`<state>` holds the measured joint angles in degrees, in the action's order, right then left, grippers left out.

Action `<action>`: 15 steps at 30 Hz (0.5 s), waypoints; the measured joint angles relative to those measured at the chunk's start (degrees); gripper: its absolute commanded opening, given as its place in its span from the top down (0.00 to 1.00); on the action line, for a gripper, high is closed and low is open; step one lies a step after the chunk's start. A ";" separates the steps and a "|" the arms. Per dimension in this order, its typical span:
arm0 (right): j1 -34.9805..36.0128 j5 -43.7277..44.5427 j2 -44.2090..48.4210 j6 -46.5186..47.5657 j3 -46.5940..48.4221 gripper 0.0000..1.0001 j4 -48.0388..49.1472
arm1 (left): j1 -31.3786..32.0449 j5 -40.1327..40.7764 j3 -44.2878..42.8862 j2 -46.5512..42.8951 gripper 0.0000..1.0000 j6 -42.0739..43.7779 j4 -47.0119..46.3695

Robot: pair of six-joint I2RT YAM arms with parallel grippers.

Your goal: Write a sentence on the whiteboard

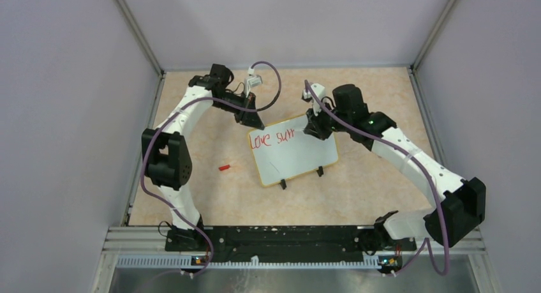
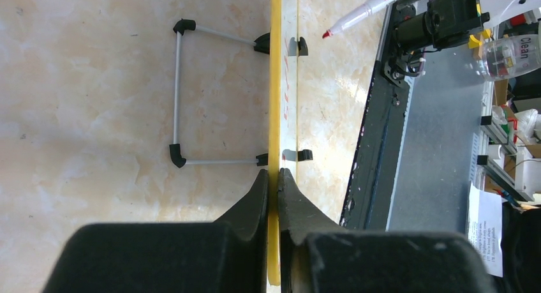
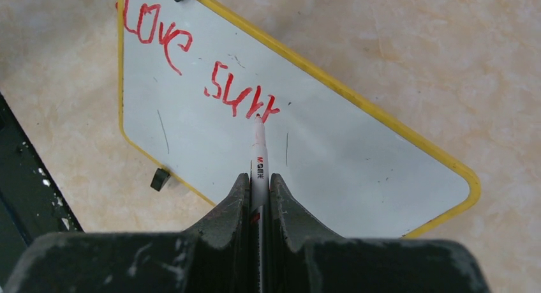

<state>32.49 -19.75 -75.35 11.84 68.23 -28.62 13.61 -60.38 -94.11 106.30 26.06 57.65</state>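
On the table (image 1: 370, 191), one whiteboard (image 1: 300, 159), one marker (image 3: 258, 146), one written line (image 3: 220, 82)

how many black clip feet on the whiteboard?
2. Both sit on the whiteboard's near long edge: one clip foot by the left corner, the other toward the right corner. Part of the far edge is covered, so more could hide there.

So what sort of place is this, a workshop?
Probably a robot lab's test booth: plain walls box in a small table, two arms bolted to a rail hold a whiteboard and marker, and a bottle and papers sit beyond.
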 measured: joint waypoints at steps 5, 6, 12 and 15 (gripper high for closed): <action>-0.11 2.95 -0.02 0.13 -0.02 1.00 0.33 | 0.02 0.00 0.00 0.00 1.00 0.00 0.00; -0.17 3.43 -0.02 0.13 -0.13 1.00 0.39 | 0.02 0.02 -0.02 0.00 1.00 0.00 0.02; -0.42 4.42 -0.02 0.15 -1.68 1.00 0.94 | 0.11 0.07 -0.09 0.00 1.00 0.04 0.04; -0.42 4.72 -0.02 0.15 -2.56 1.00 1.18 | 0.28 0.24 -0.22 0.02 1.00 0.24 -0.02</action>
<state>32.08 -15.03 -75.37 11.99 65.67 -27.44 13.89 -60.14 -94.32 106.32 26.30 57.63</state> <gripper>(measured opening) 0.084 0.070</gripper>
